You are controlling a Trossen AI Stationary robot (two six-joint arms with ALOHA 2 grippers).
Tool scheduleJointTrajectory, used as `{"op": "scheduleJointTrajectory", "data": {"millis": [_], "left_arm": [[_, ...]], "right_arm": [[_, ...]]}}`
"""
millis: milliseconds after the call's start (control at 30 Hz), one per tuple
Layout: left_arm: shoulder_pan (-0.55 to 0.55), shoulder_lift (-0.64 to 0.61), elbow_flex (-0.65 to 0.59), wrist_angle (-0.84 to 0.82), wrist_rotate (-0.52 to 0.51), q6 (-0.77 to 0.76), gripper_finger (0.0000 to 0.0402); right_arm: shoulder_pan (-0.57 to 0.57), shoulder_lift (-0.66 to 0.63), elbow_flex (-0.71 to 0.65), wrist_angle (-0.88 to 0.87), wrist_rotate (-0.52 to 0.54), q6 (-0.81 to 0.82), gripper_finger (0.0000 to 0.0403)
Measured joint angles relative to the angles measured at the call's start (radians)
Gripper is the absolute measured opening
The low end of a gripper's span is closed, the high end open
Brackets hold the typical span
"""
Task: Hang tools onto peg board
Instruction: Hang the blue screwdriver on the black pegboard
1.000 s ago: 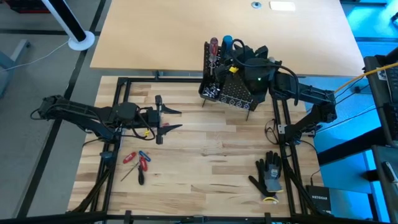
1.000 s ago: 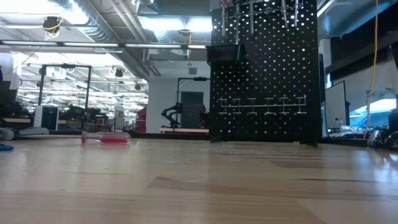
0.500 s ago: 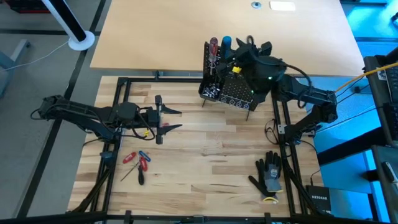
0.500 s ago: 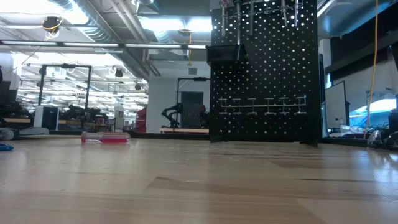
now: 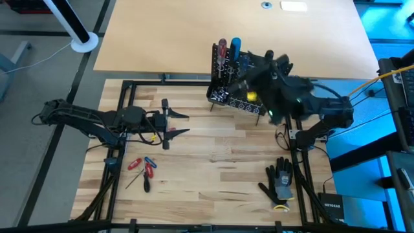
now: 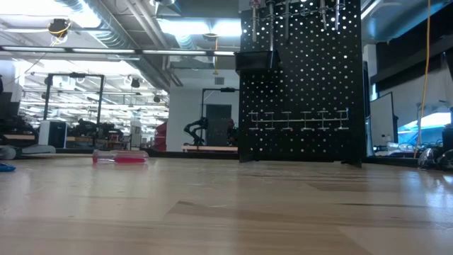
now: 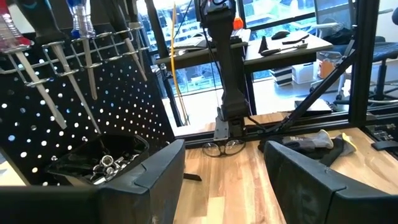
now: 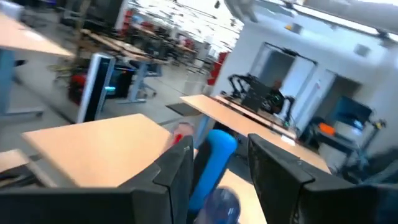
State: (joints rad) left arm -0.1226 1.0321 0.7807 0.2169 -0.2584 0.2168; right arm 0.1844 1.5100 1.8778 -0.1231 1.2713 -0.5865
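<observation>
The black peg board stands at the table's far side, right of centre. A red-handled screwdriver and a blue-handled one hang in its top wire rings, shafts down. Silver bits lie in its bottom tray. Loose red, blue and black tools lie flat on the table near the left front. My right gripper is open at the board's top right, apart from the blue handle. My left gripper hovers open, left of the board.
A black-and-grey work glove lies flat at the near right. A red-handled tool shows lying on the wood in the low view. The pale tabletop lies beyond the board. Bare wood stretches between the loose tools and the glove.
My right gripper has drawn back from the blue handle at the board's top, moving toward the table's near edge and slightly up, and it has rolled about its own axis. The blue-handled screwdriver stays hanging on the board.
</observation>
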Motion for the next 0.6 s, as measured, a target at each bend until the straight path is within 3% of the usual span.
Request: {"op": "scheduleJointTrajectory", "data": {"millis": [133,233,367,533,600], "left_arm": [[0.000,0.000,0.000,0.000,0.000,-0.003,0.0210],[0.000,0.000,0.000,0.001,0.000,-0.012,0.0210],[0.000,0.000,0.000,0.003,0.000,-0.028,0.0210],[0.000,0.000,0.000,0.003,0.000,-0.029,0.0210],[0.000,0.000,0.000,0.003,0.000,-0.028,0.0210]], "right_arm": [[0.137,-0.002,0.000,-0.014,0.082,-0.047,0.0152],[0.217,-0.002,0.000,-0.127,0.154,-0.005,0.0152],[0.249,-0.002,0.000,-0.444,0.162,0.256,0.0152],[0.192,-0.006,0.000,-0.917,0.005,0.686,0.0152],[0.149,-0.006,0.000,-1.051,-0.007,0.836,0.0152]]}}
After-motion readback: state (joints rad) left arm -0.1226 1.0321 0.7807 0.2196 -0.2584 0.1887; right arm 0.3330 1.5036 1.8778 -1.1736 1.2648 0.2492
